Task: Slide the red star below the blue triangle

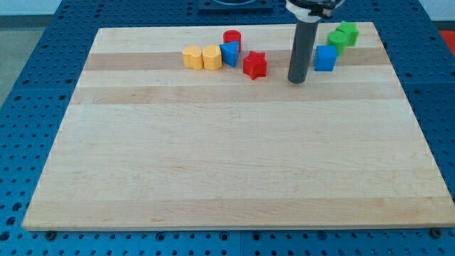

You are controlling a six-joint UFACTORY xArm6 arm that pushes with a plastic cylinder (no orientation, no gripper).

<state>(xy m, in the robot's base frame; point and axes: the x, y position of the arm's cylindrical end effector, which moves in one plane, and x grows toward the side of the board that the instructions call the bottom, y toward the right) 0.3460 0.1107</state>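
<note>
The red star (pixel 254 65) lies near the view's top, just right of and slightly below the blue triangle (pixel 229 54). The two are close, almost touching. My tip (pixel 297 80) rests on the wooden board (pixel 227 163), to the right of the red star with a gap of about a block's width, and left of a blue cube (pixel 325 58).
A red cylinder (pixel 232 38) sits just above the blue triangle. Two yellow blocks (pixel 192 57) (pixel 212 57) lie side by side left of the triangle. Two green blocks (pixel 348 33) (pixel 336 39) sit at the top right, above the blue cube.
</note>
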